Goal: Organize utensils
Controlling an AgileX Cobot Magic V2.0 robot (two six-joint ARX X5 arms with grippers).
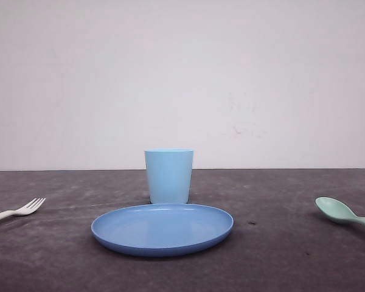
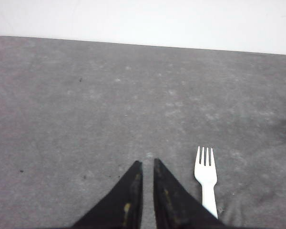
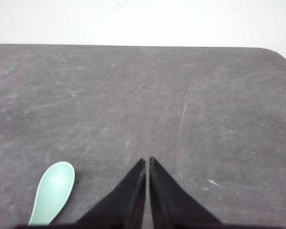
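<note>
Left gripper (image 2: 148, 164) pressed nearly together, black fingers leaving a thin slit, pinching nothing, hovering over bare grey tabletop (image 2: 86, 95). White fork (image 2: 206, 177) lying flat just beside it, tines pointing away toward the far edge, handle running back under the finger; not touching as far as can be told. Right gripper (image 3: 147, 162) likewise closed to a narrow gap, holding nothing. Mint-green spoon (image 3: 51, 192) resting near it, bowl up, apart from the fingers. From the front: fork (image 1: 18, 210) at the far left of the tabletop (image 1: 280, 255), spoon (image 1: 344, 213) at the far right, both well apart from the blue plate (image 1: 162, 228) in the middle. Light blue cup (image 1: 168, 176) upright just behind the plate.
</note>
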